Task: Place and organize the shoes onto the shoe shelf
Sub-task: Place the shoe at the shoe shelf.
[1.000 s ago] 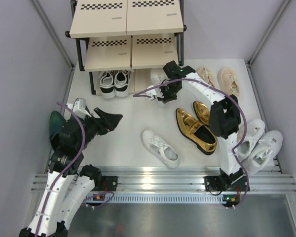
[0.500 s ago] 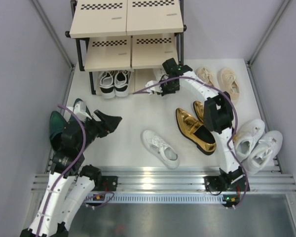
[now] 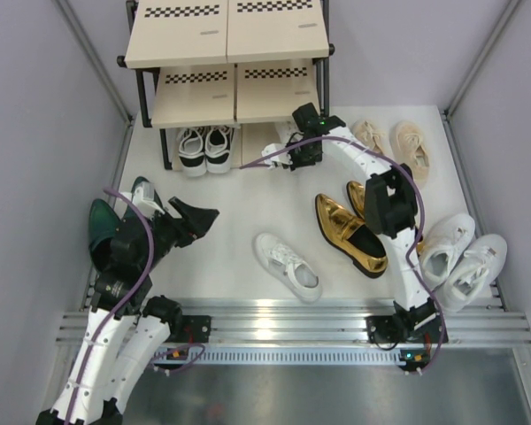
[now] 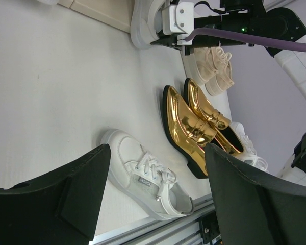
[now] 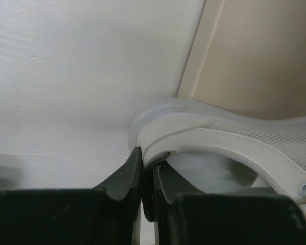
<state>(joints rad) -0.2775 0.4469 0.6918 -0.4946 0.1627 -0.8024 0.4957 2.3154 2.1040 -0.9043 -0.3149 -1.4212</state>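
Observation:
My right gripper (image 3: 294,156) is shut on the heel rim of a white lace-up shoe (image 5: 219,138). That shoe (image 3: 281,135) lies partly on the lowest board of the shoe shelf (image 3: 234,93), in its right half. Its mate (image 3: 286,266) lies on the floor in the middle and shows between my left gripper's fingers in the left wrist view (image 4: 143,173). My left gripper (image 3: 196,215) hangs open and empty. Black-and-white sneakers (image 3: 203,146) sit in the shelf's left half.
Gold loafers (image 3: 352,226) lie right of centre and beige sneakers (image 3: 396,140) at the back right. Chunky white sneakers (image 3: 460,257) rest by the right wall. Dark green loafers (image 3: 99,228) sit under my left arm at the left wall.
My right gripper has pushed the held white shoe further back, on the shelf's lowest board. My left arm has barely moved.

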